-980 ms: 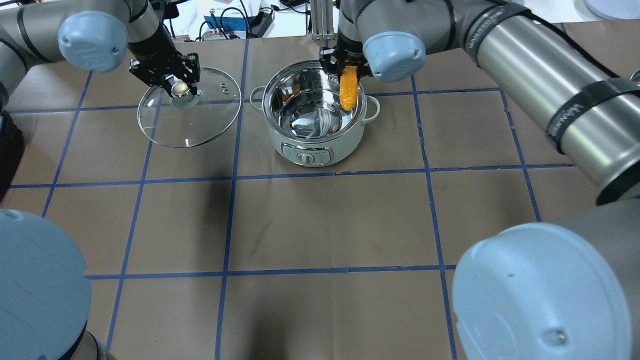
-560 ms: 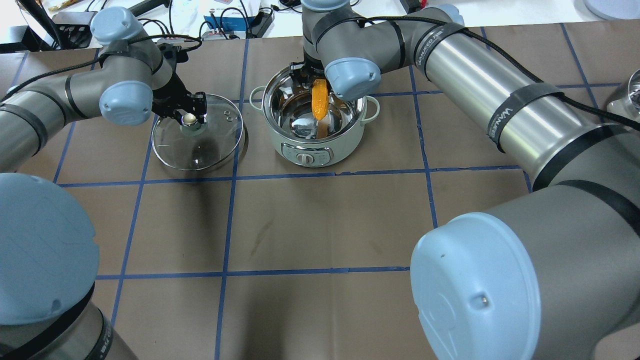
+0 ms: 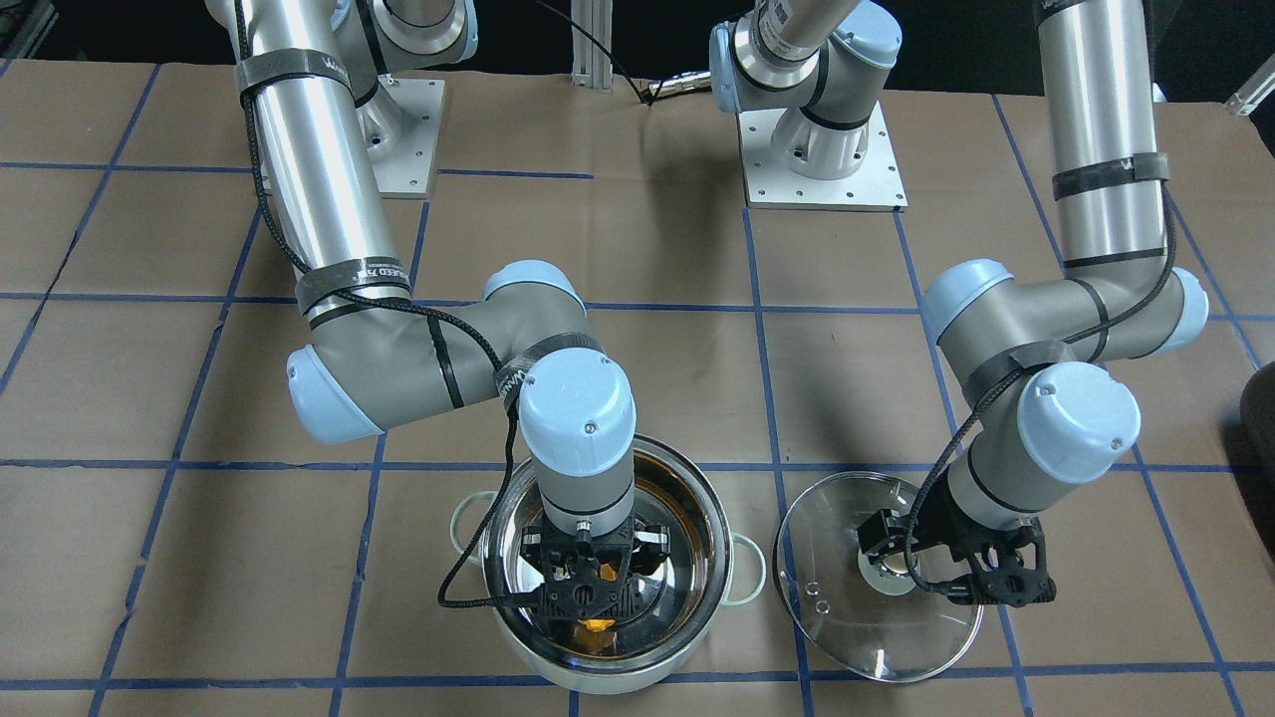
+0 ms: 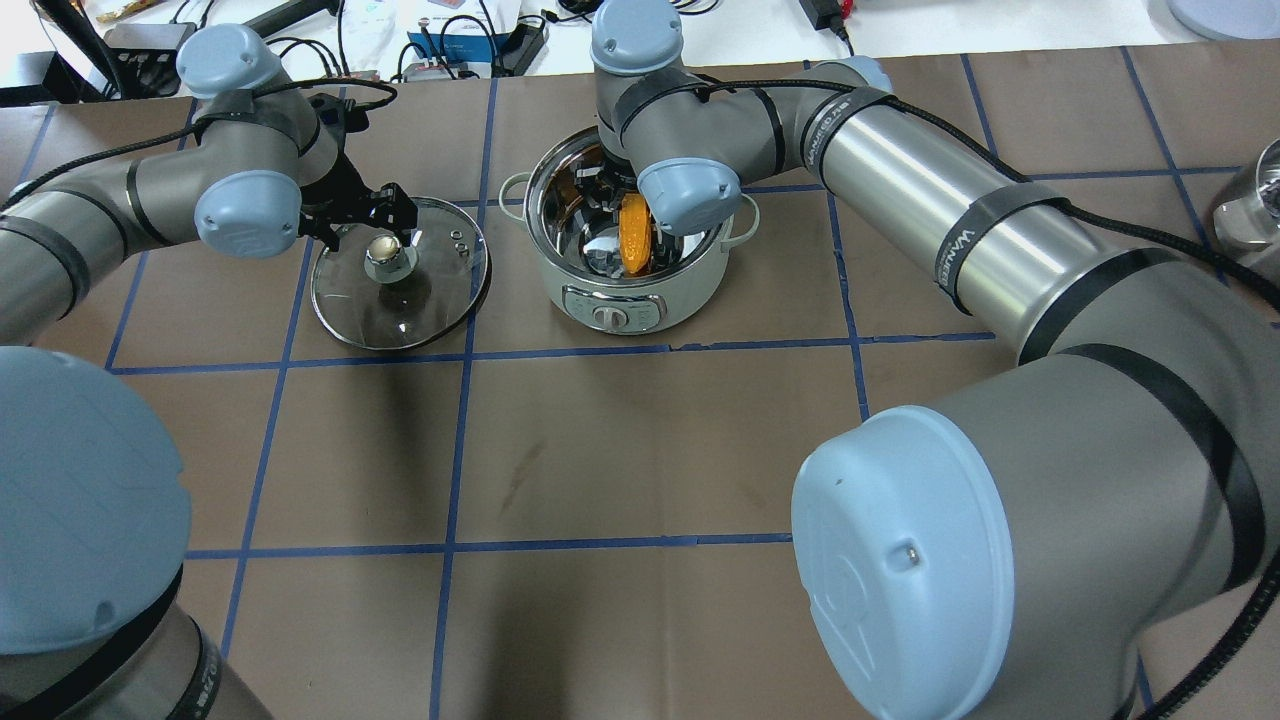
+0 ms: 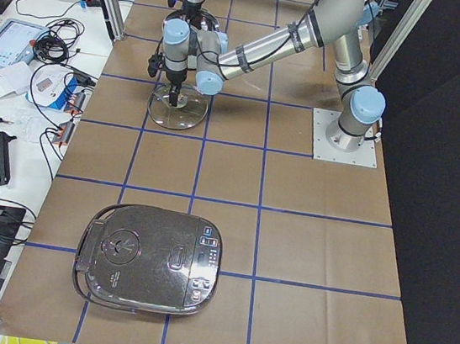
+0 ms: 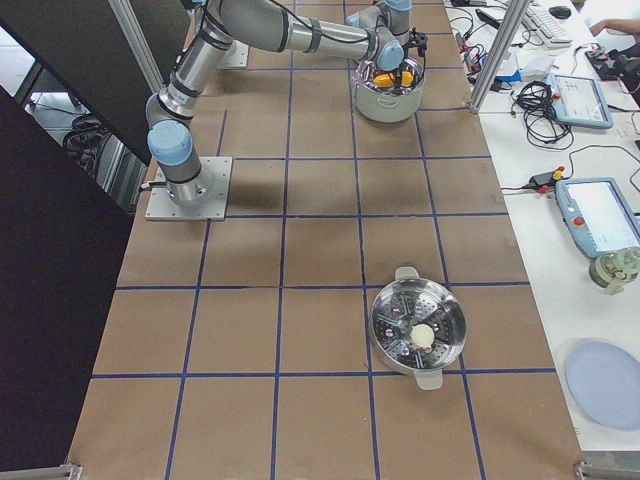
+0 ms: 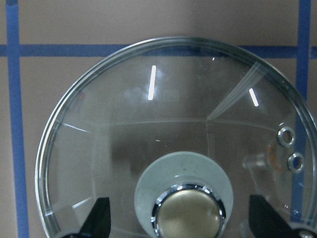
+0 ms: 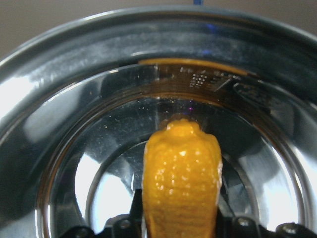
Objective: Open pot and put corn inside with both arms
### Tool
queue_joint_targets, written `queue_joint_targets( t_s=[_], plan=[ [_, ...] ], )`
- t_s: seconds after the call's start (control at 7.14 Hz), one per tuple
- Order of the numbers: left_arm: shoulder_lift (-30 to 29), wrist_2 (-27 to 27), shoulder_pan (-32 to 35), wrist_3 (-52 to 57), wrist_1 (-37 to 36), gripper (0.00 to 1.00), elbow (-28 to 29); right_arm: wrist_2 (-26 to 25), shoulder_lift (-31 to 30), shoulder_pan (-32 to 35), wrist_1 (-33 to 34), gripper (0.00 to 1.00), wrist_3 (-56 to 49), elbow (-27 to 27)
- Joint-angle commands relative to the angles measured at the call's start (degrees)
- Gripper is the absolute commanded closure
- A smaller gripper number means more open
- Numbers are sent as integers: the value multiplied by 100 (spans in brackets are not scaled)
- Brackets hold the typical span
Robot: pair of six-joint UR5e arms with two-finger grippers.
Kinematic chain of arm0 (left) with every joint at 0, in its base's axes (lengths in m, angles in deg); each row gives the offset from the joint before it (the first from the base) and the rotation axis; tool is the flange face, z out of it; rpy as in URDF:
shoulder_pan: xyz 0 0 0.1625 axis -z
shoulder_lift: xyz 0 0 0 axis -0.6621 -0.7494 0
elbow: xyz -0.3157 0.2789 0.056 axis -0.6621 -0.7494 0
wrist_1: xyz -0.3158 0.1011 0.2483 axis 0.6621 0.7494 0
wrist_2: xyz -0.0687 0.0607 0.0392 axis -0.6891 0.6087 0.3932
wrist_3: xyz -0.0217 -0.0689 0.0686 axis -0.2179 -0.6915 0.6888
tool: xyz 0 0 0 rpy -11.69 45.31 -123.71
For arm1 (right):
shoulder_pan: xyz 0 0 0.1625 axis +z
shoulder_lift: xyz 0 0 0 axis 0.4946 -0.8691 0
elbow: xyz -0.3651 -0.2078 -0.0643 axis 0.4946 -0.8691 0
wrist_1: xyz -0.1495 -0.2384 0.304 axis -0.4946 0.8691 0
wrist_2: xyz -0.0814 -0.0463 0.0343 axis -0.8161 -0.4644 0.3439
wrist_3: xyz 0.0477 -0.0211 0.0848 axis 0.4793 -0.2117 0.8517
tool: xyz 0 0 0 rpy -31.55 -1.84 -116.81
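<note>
The pot [image 4: 610,290] stands open at the table's far middle, and it also shows in the front view [image 3: 697,597]. My right gripper [image 3: 588,596] reaches down inside it, opening to let go of the corn [image 4: 634,235]. The corn [image 8: 181,183] is tip down just above the shiny bottom. The glass lid [image 4: 425,300] lies flat on the table left of the pot. My left gripper [image 4: 388,215] is over it, open. Its fingers [image 7: 101,220] stand wide apart on either side of the metal knob [image 7: 188,215] without touching it.
A large rice cooker [image 5: 151,259] sits at the table's left end. A steamer pot [image 6: 418,333] and a blue plate [image 6: 605,385] are at the right end. Blue tape lines grid the brown table. Cables and devices lie beyond the far edge.
My right gripper has lowered the corn from the pot's rim deep into the pot. My left gripper has set the lid flat on the table and let go of the knob.
</note>
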Motion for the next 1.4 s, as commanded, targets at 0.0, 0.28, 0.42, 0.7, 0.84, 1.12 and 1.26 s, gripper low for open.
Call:
queue_joint_targets(
  t_s=[0.0,0.28,0.42,0.7,0.84,1.12,1.26],
  plan=[
    [900,55,15,-246,1538,0,282,-82,-101,1,-36,0,28,62],
    [1604,38,321,-292,2622,0,589,-56,-758,-16,-507,0,-7,132],
    [1990,12,592,-353,3202,0,826,-56,-1161,-86,-833,0,-68,176],
    [2125,-6,745,-354,3295,0,881,-13,-2293,-462,-2058,0,-436,255],
    [2169,11,788,-354,3322,0,811,-4,-2908,-847,-2893,0,-1038,386],
    [2179,-6,797,-354,3401,0,802,5,-3894,-1367,-3490,4,-1246,1391],
    [2170,-6,823,-354,3401,0,802,-38,-4177,-1474,-3334,3,-1281,1737]
  ],
)
